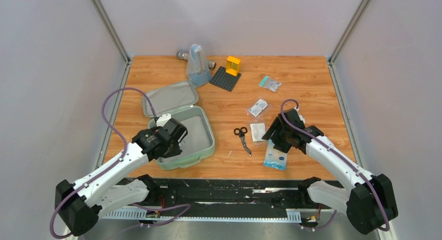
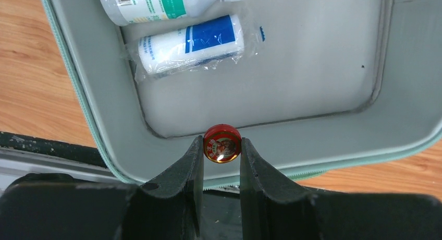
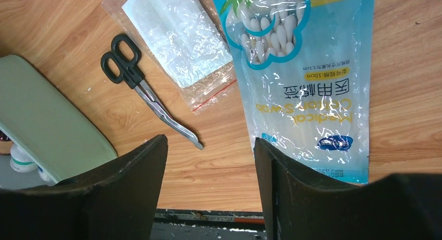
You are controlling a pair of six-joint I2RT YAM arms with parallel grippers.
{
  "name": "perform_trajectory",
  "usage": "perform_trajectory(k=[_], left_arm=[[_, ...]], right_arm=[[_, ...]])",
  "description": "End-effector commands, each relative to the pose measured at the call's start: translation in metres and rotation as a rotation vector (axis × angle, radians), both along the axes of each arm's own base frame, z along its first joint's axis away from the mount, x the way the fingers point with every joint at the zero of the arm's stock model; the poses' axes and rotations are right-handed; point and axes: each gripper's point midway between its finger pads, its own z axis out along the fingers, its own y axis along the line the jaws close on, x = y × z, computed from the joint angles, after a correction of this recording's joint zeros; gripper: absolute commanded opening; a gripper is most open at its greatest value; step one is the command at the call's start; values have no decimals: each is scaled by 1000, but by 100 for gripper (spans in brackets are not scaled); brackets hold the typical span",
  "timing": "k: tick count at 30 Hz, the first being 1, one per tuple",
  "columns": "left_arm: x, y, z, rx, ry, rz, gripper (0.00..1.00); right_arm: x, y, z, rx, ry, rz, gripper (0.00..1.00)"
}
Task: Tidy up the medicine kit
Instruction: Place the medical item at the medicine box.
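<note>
The medicine kit lies open at the left: its pale green tray (image 1: pixel 211 142) sits toward me and its lid (image 1: pixel 172 98) behind. My left gripper (image 2: pixel 221 146) is shut on a small red round tin (image 2: pixel 222 141), held over the tray's near wall (image 2: pixel 323 141). Inside the tray lie a white bottle with a green label (image 2: pixel 156 4) and a wrapped bandage roll (image 2: pixel 190 44). My right gripper (image 3: pixel 209 141) stands open above bare table. A bag of cotton swabs (image 3: pixel 302 78) is just to its right. Black-handled scissors (image 3: pixel 140 86) and a clear gauze packet (image 3: pixel 180 36) lie to its left.
At the back are a dark studded baseplate (image 1: pixel 225 79) with a yellow block (image 1: pixel 233 66) and a translucent bluish pouch (image 1: pixel 197 65). Two small packets (image 1: pixel 270 83) (image 1: pixel 258 108) lie right of centre. The kit's corner (image 3: pixel 47 125) shows left of my right gripper.
</note>
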Motion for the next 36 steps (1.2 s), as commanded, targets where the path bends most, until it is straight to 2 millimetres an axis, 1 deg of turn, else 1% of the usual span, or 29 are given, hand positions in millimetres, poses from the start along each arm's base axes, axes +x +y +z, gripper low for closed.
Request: perform_trajectory(k=[1,2,5,6,7,8,9,10,13,14,15,18,19,20,21,23,24,25,26,27,28,31,34,35,36], left_arm=[[10,-4,-11,-45,6,55,11],[13,-4,-13,-54,8,68,11],[16,7,-22,-37,19,89,11],[20,8,-23,-56,21,107,11],[18,8,-27,-68,40,97,11],[22,10,-28,-80,37,114,11],[20,10,-32,-84,51,121,12],[20,11,-34,-86,54,124,13],[18,16,-39,-73,58,171,21],[16,18,-42,-68,63,180,21],[16,19,-43,-70,60,195,23],[14,20,-46,-77,59,213,26],[14,21,-46,-75,55,218,32],[13,22,-45,-70,56,221,42],[12,25,-45,-60,56,227,45],[12,28,-41,-52,47,236,58],[13,28,-39,-55,40,237,67],[13,29,-37,-56,32,239,70],[14,28,-33,-60,21,237,77],[15,29,-30,-60,13,235,80],[17,28,-26,-62,1,230,85],[23,25,-14,-75,-27,199,91],[31,14,3,-107,-59,125,98],[37,9,11,-125,-82,107,99],[38,6,14,-134,-89,78,100]], right_arm=[[14,7,13,30,-54,13,63],[14,8,14,30,-54,14,63],[13,7,13,27,-52,19,63],[13,7,13,27,-52,20,63],[13,7,12,24,-51,22,63],[14,7,12,23,-53,24,63],[13,7,12,20,-51,27,63],[14,7,12,19,-52,30,63],[15,8,12,15,-52,36,63],[16,8,12,14,-56,39,63],[14,13,13,36,-46,60,63],[16,16,15,40,-46,75,63],[17,16,15,41,-47,76,63],[18,17,16,40,-49,79,63],[18,17,17,39,-50,82,63],[20,18,17,36,-53,90,63],[20,18,18,35,-54,94,63],[21,18,19,35,-58,98,63],[21,18,19,33,-60,102,63],[21,18,20,31,-62,107,64],[21,18,21,30,-69,111,64],[22,17,27,31,-92,115,65],[23,16,34,28,-129,121,68],[23,15,37,27,-146,128,69],[24,15,40,27,-162,133,70]])
